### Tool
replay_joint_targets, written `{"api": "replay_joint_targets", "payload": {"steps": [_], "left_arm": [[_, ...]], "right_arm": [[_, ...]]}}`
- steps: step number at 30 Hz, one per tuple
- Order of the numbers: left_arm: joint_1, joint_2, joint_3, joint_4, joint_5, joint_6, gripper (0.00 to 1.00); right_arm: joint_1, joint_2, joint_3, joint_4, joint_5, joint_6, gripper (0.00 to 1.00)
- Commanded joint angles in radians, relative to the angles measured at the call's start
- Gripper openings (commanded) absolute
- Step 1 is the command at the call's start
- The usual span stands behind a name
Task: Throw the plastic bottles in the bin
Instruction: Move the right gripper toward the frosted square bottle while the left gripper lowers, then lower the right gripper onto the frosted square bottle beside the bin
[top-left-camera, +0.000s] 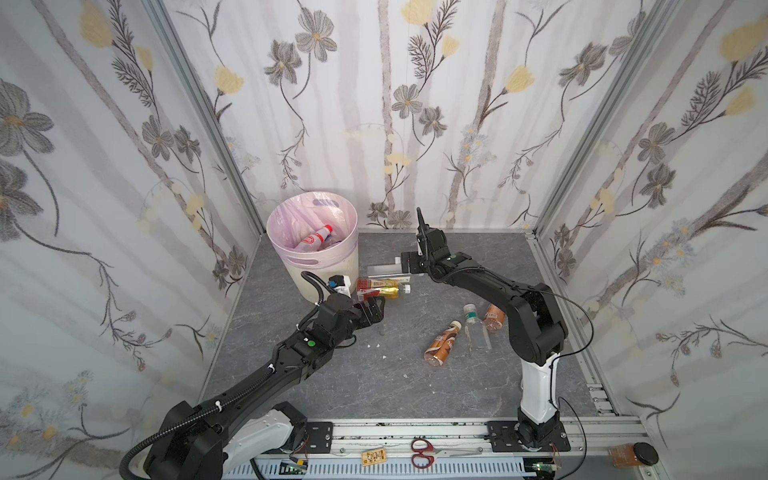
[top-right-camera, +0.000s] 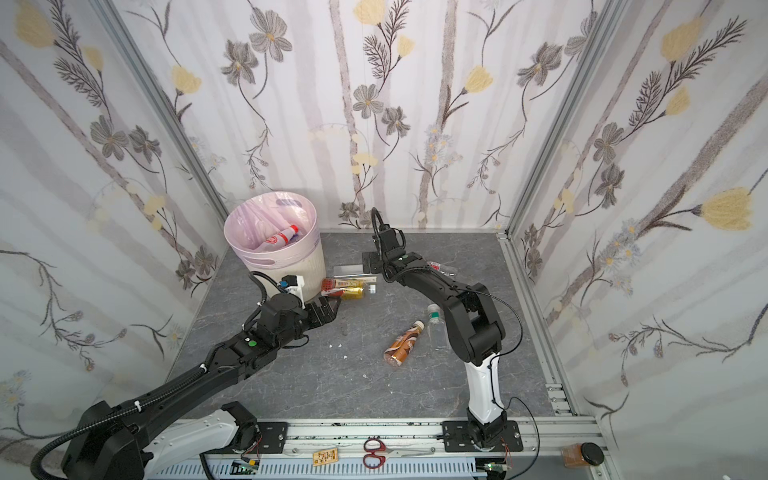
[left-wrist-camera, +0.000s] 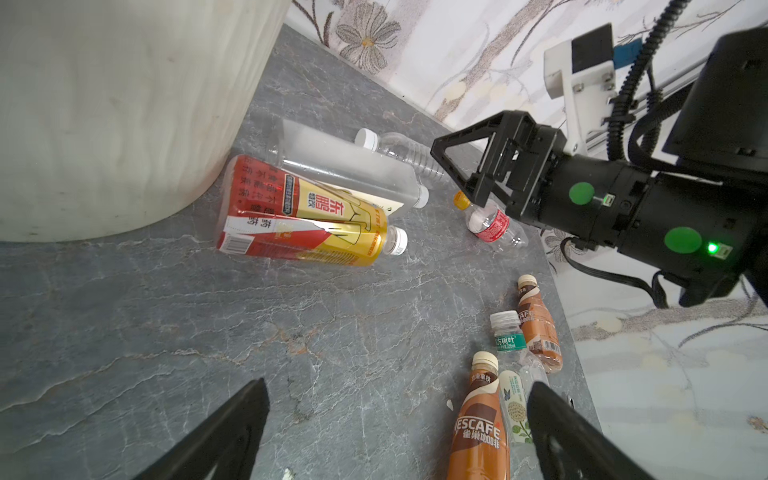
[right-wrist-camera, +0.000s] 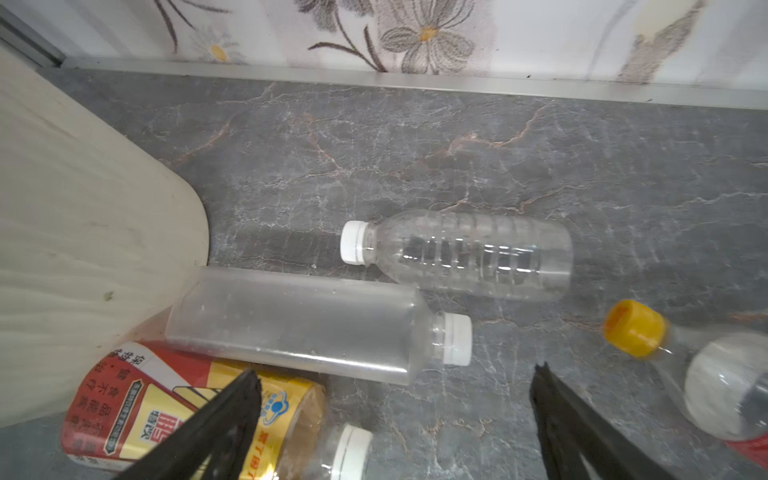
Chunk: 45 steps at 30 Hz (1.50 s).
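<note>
Scissors (top-left-camera: 422, 451) on the front rail, not my concern. Left gripper (left-wrist-camera: 397, 392) is spread wide and empty, low over the table (top-left-camera: 374, 386), near the red-and-gold bottle (left-wrist-camera: 307, 216), which lies on its side just beside the foot of the bin (top-left-camera: 303, 280). Right gripper (right-wrist-camera: 395, 372) is also fully spread with nothing in it, above the frosted square bottle (right-wrist-camera: 299, 324), which rests against the red-and-gold one. A clear ribbed bottle (right-wrist-camera: 465, 255) is just behind, with a yellow-capped bottle (right-wrist-camera: 723, 386) near it. A brown coffee bottle (top-left-camera: 442, 343), a green-label bottle (top-left-camera: 476, 330) and a second brown bottle (top-left-camera: 494, 316) lie well apart from those, by the right arm. The bin already holds a red-capped bottle (top-left-camera: 318, 237).

My judgement is that most are empty: light, thin-walled, slick, likely to roll or squirt out of a pinch. I'd grip across the mid-body at the label, never the tapered neck. The frosted one has flat sides, so it is the easiest hold.
</note>
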Motion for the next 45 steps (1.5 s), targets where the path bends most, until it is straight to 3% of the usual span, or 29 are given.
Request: {"api": "replay_joint_targets", "payload": {"steps": [1, 8, 22, 35, 45], "left_arm": [[0.001, -0.020, -0.027, 0.040, -0.015, -0.029, 1.00], [0.000, -0.080, -0.077, 0.044, -0.023, -0.045, 1.00], [-0.008, -0.101, -0.103, 0.049, -0.023, -0.027, 1.00], [-0.010, -0.101, -0.088, 0.050, -0.024, -0.020, 1.00], [-0.013, -0.112, -0.099, 0.050, -0.024, -0.029, 1.00]], "right_arm": [[0.011, 0.045, 0.057, -0.019, 0.020, -0.020, 1.00], [0.045, 0.191, 0.252, -0.078, 0.026, -0.028, 1.00], [0.065, 0.306, 0.341, -0.061, -0.011, -0.016, 1.00], [0.076, 0.293, 0.325, -0.148, 0.019, -0.008, 1.00], [0.078, 0.168, 0.144, -0.100, 0.053, -0.005, 1.00]]}}
